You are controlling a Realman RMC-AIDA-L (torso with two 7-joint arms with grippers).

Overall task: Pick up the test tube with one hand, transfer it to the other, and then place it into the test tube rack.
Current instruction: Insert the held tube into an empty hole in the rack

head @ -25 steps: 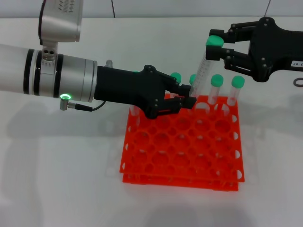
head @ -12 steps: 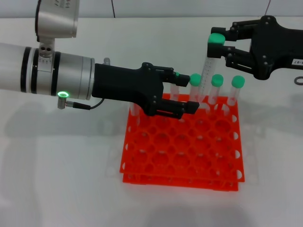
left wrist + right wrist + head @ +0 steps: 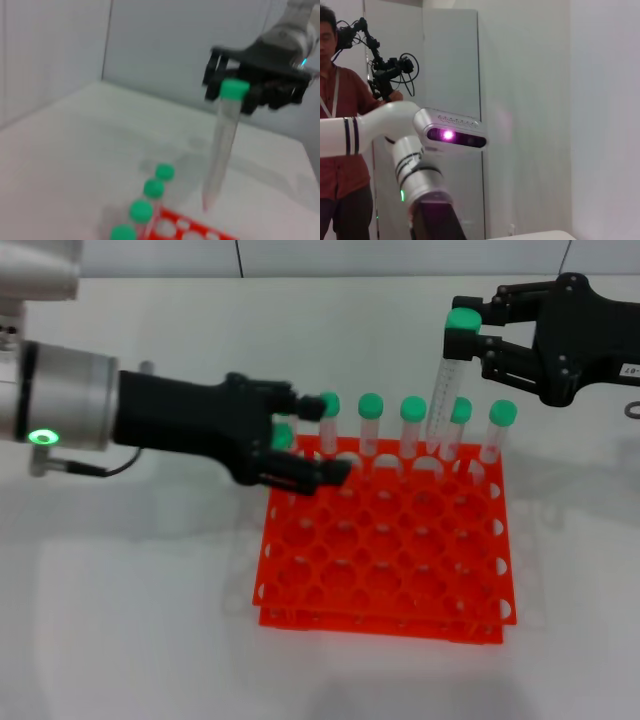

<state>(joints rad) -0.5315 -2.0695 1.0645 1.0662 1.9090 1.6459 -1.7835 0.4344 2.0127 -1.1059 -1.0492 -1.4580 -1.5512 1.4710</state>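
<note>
The right gripper (image 3: 478, 330), black with a small white label on its side, hangs over the back right part of the white table (image 3: 130, 620) and pinches the test tube (image 3: 447, 380) just under its green cap, its fingers closed on either side of the cap. The tube hangs close to upright, a little tilted, with its pointed tip low over the back row of the orange-red rack (image 3: 385, 550); from the head view the tip seems to sit at or just above a hole between two standing tubes, though whether it has entered the hole cannot be told. The left wrist view shows the same tube (image 3: 220, 150) held from above by that gripper (image 3: 235, 92), its tip just above the rack's red edge (image 3: 200, 231). The left gripper (image 3: 315, 440), plain black on a silver arm with a green light (image 3: 42, 436), reaches in from the left at the rack's back left corner, apart from the held tube. Its two fingers are spread with nothing between them, one near the caps of the back row, the other low over the rack's top. Six other green-capped tubes (image 3: 371, 425) stand along that back row. In the right wrist view a person in a red shirt (image 3: 337, 150) stands behind the robot.
</note>
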